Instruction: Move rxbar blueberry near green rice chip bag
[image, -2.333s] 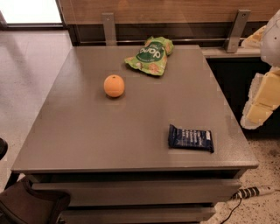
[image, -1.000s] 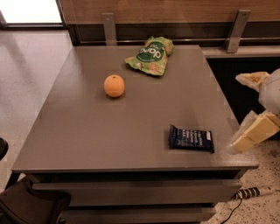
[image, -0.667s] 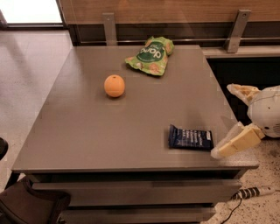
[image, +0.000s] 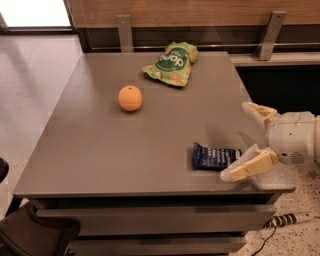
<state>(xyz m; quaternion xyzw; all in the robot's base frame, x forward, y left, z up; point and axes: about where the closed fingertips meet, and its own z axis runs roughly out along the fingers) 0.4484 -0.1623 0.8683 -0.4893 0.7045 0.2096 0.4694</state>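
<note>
Since the earlier frames the gripper (image: 236, 141) has swung in from the right edge to lower right. Its jaws are spread wide, and the lower finger (image: 247, 166) overlaps the bar's (image: 214, 156) right end. The bar lies flat at the table's (image: 100, 150) near right. The bag (image: 171, 63) sits well apart at upper centre, and the orange (image: 130, 98) is left of middle.

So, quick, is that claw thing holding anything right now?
Gripper: jaws open, holding nothing, at the right edge of the table, beside the rxbar blueberry.
</note>
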